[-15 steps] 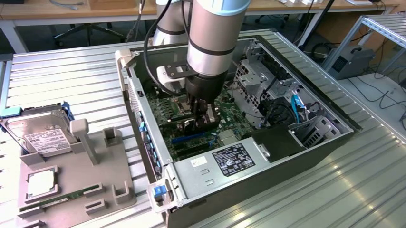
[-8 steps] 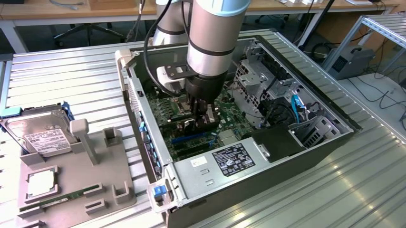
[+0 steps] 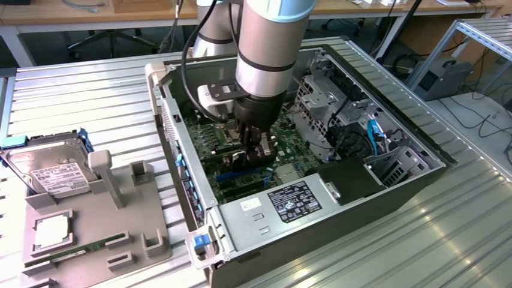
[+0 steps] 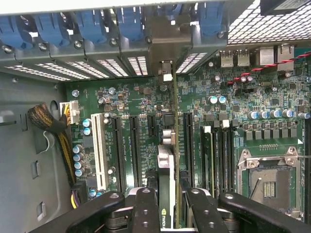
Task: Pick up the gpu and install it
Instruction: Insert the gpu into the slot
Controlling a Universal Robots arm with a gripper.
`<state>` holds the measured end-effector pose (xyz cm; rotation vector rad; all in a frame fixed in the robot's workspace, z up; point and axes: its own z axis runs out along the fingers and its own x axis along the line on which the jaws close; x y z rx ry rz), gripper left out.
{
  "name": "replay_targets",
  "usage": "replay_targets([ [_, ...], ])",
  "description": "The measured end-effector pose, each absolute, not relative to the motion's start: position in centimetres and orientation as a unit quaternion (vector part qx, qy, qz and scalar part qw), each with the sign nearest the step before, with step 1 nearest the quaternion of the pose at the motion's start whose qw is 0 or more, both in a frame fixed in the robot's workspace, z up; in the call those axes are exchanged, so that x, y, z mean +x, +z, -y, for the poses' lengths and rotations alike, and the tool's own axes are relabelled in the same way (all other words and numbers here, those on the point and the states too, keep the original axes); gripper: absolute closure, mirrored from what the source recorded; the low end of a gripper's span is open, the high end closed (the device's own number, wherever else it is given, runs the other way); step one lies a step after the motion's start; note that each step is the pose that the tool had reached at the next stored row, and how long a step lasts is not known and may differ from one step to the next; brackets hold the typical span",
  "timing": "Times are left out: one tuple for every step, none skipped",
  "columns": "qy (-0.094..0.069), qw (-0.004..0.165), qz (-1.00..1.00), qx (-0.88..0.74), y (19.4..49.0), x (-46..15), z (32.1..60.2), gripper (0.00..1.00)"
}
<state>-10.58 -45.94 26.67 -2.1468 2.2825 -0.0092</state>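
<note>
gripper point(image 3: 258, 149) reaches down into the open computer case point(image 3: 400, 180) with its two fingers point(image 4: 146, 208) clamped on the gpu point(image 4: 165, 167), one on each flat face, so the card hangs on edge with its contact side toward the motherboard point(image 4: 126, 97) — a hold that seems chosen to let the edge connector meet a slot squarely. seen from the wrist, the card runs lengthwise along the black expansion slots, its bracket end toward the rear slot openings and their blue retention clips point(image 4: 129, 22); my reading is that bracket and slot have to line up together. whether the connector already touches the slot i cannot tell, since the card's own body hides that line. the case lies on its side on the ribbed metal table point(image 3: 448, 252), side panel off, so the board faces up and the arm can come at it from above. inside it are the motherboard with an open cpu socket point(image 4: 267, 182), a white slot point(image 4: 99, 150), a braided cable bundle point(image 4: 46, 119), the labelled power supply point(image 3: 292, 201) and a drive cage point(image 3: 320, 99). on the exterior view's left a grey fixture point(image 3: 108, 222) keeps spare parts apart — a hard drive point(image 3: 48, 171), a cpu point(image 3: 50, 231) and a slim ram stick point(image 3: 76, 249), each in its own recess.
</note>
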Motion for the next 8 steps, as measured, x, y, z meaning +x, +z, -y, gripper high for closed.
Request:
replay_targets([
  [-0.003, 0.004, -0.728, -0.685, 26.67, -10.58, 45.94, 0.73],
  [-0.003, 0.004, -0.727, -0.686, 26.67, -10.58, 45.94, 0.73],
  [-0.003, 0.004, -0.727, -0.687, 26.67, -10.58, 45.94, 0.73],
  [-0.003, 0.004, -0.726, -0.687, 26.67, -10.58, 45.94, 0.73],
  [-0.003, 0.004, -0.726, -0.688, 26.67, -10.58, 45.94, 0.73],
  [-0.003, 0.004, -0.725, -0.688, 26.67, -10.58, 45.94, 0.73],
  [-0.003, 0.004, -0.721, -0.693, 26.68, -10.58, 45.94, 0.73],
  [-0.003, 0.004, -0.718, -0.697, 26.71, -10.58, 45.94, 0.73],
])
